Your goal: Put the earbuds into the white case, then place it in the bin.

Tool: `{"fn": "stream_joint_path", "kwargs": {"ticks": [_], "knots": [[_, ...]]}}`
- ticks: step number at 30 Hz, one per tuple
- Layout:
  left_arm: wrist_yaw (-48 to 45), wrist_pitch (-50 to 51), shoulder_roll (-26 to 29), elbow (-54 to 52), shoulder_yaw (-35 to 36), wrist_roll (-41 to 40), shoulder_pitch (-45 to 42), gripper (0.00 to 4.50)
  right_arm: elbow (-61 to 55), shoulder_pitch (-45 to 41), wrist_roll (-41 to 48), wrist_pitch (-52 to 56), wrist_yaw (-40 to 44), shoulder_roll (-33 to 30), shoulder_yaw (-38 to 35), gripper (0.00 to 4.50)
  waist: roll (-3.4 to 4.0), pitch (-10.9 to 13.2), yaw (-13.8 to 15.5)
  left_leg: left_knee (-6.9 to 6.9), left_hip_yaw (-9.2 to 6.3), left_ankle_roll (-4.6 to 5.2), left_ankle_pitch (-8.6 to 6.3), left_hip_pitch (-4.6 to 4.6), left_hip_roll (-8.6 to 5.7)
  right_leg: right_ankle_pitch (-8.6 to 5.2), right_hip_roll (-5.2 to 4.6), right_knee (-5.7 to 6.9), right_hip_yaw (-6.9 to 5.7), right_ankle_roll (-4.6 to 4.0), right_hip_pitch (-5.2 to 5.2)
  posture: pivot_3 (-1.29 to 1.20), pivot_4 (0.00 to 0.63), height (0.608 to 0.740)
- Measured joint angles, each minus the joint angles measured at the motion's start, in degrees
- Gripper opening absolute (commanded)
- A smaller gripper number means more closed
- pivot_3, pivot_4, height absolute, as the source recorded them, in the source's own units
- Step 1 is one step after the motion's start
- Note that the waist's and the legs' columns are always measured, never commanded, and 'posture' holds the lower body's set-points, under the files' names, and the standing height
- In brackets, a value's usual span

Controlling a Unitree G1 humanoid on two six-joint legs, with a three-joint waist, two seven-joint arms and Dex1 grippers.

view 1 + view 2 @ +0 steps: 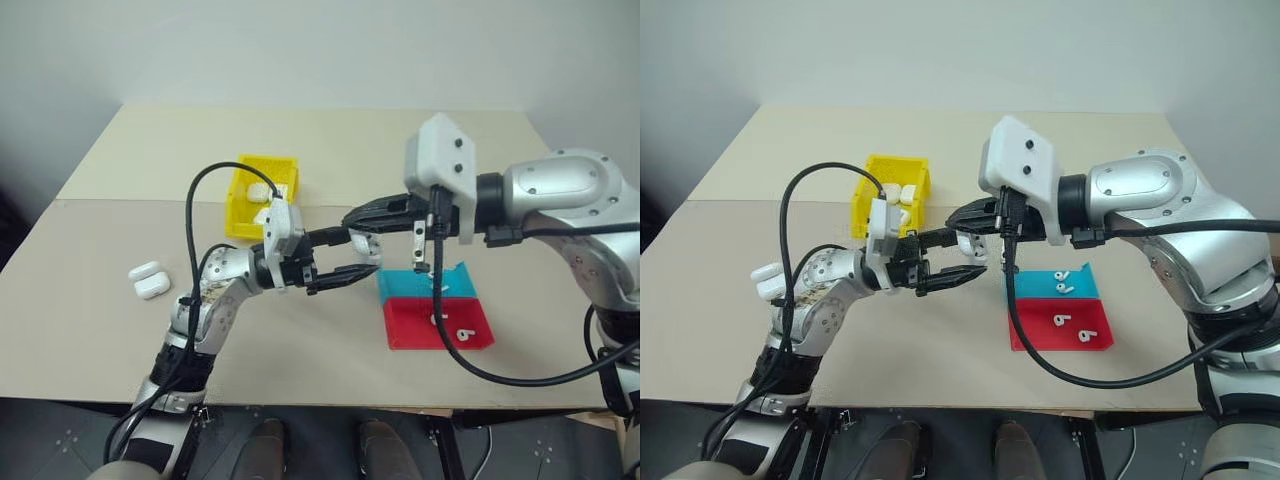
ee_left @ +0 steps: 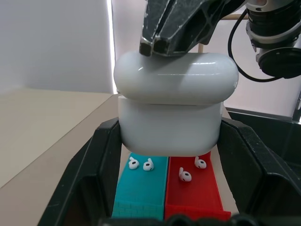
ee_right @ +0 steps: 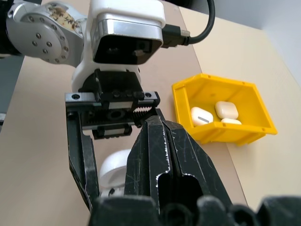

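My left gripper [image 2: 169, 126] is shut on the white case [image 2: 171, 122], holding it above the table by its lower half. The lid [image 2: 174, 77] stands open on the case's body. My right gripper [image 2: 155, 43] is shut, with nothing between its fingers, and its tips touch the top of the lid. In the head views the two grippers meet over the table's middle, the left gripper [image 1: 350, 258] from the left and the right gripper [image 1: 352, 218] from the right. Two earbuds [image 1: 1063, 282] lie on the teal tray [image 1: 1035, 287]. Two more earbuds [image 1: 1073, 328] lie on the red tray [image 1: 1040, 335]. The yellow bin [image 1: 240, 215] stands behind the left gripper.
The bin [image 3: 225, 134] holds a few white cases [image 3: 225, 109]. Two more white cases [image 1: 148, 278] lie on the table at the left. The teal and red trays sit side by side under my right arm, whose black cable [image 1: 470, 360] hangs over them.
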Motion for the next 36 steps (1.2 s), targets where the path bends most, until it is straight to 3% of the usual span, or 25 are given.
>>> {"fn": "stream_joint_path", "kwargs": {"ticks": [9, 18, 22, 28, 36], "knots": [[2.61, 0.15, 1.87, -3.34, 2.72, -0.32, 1.31, 2.76, -0.09, 5.54, -7.45, -4.98, 6.91, -4.41, 0.34, 0.05, 0.01, 0.0, -0.08, 0.02, -0.07, 0.0, 0.0, 0.02, 0.01, 0.0, 0.01, 0.03, -0.02, -0.01, 0.01, 0.0, 0.15, 0.74], [2.63, 0.18, 1.78, -3.82, 2.76, -0.45, 1.38, 2.76, 3.89, 2.11, -7.27, -4.89, 6.85, -3.14, -6.49, 0.05, 0.01, 0.0, -0.08, 0.02, -0.08, 0.0, 0.0, 0.02, 0.0, 0.01, 0.0, 0.02, -0.02, -0.02, 0.03, 0.0, 0.15, 0.74], [1.77, 0.17, 1.16, -3.78, 2.1, -0.63, 1.28, 2.76, 4.04, -2.47, -5.96, -3.37, 6.46, 1.27, -7.43, 0.05, 0.01, -0.01, -0.35, 0.0, -0.08, 0.0, 0.0, 0.05, 0.02, 0.02, 0.03, 0.07, -0.02, -0.03, 0.01, 0.0, 0.15, 0.74], [-0.2, -0.12, 0.06, -1.75, 1.28, -0.58, -0.83, 2.76, 3.65, -8.94, -6.8, 0.07, 5.98, 6.81, -0.39, 0.05, 0.03, -0.02, -0.23, 0.02, -0.09, 0.0, 0.0, 0.04, 0.01, 0.02, 0.03, 0.09, -0.03, -0.03, -0.01, 0.0, 0.15, 0.74], [-0.46, -0.48, -0.28, -1.2, 0.93, 0.09, -1.07, 2.76, 2.47, -8.02, -8.84, -0.73, 10.94, 4.91, 3.6, 0.05, 0.03, -0.01, 0.0, 0.05, -0.14, 0.0, 0.0, -0.03, -0.04, 0.03, -0.05, 0.04, -0.09, 0.0, 0.0, 0.0, 0.15, 0.74]]}}
